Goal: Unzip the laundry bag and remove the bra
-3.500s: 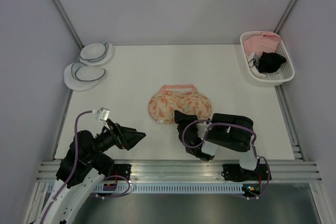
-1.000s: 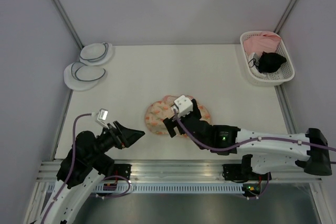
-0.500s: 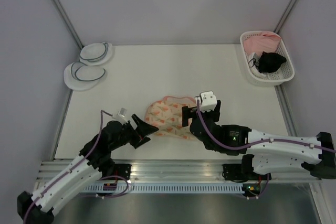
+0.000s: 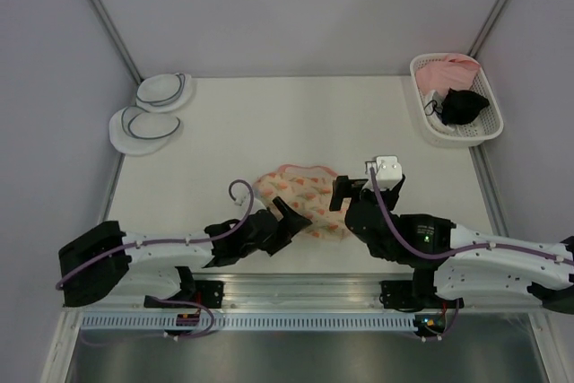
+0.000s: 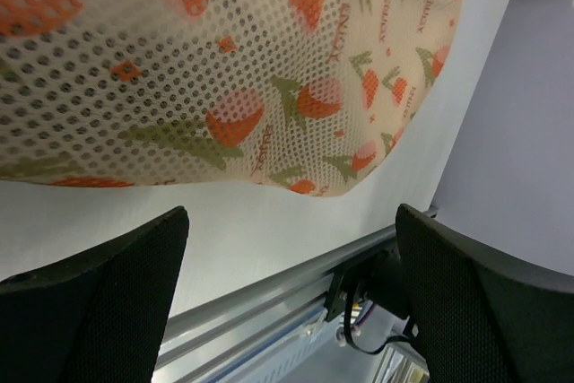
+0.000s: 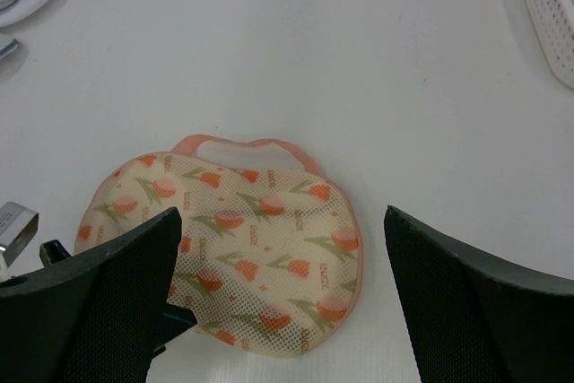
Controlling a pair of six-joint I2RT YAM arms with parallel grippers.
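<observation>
The laundry bag (image 4: 300, 193) lies zipped shut on the table near its front edge, cream with an orange floral print and a pink strap at its far side. My left gripper (image 4: 292, 219) is open and empty, low at the bag's near edge; the bag's mesh (image 5: 224, 69) fills the top of the left wrist view above my left gripper (image 5: 287, 302). My right gripper (image 4: 342, 195) is open and empty above the bag's right end. In the right wrist view the bag (image 6: 224, 248) lies between the fingers (image 6: 108, 284) of my right gripper (image 6: 280, 248). The bra is hidden.
Two white round pouches (image 4: 151, 109) with grey-blue trim lie at the far left corner. A white basket (image 4: 478, 133) with a pink and a black garment stands at the far right. The metal rail of the table's front edge (image 5: 269, 298) runs just behind my left gripper.
My left arm has stretched right, bringing its gripper to the bag's near edge. My right gripper has moved a little right and back. The bag has shifted slightly to the right.
</observation>
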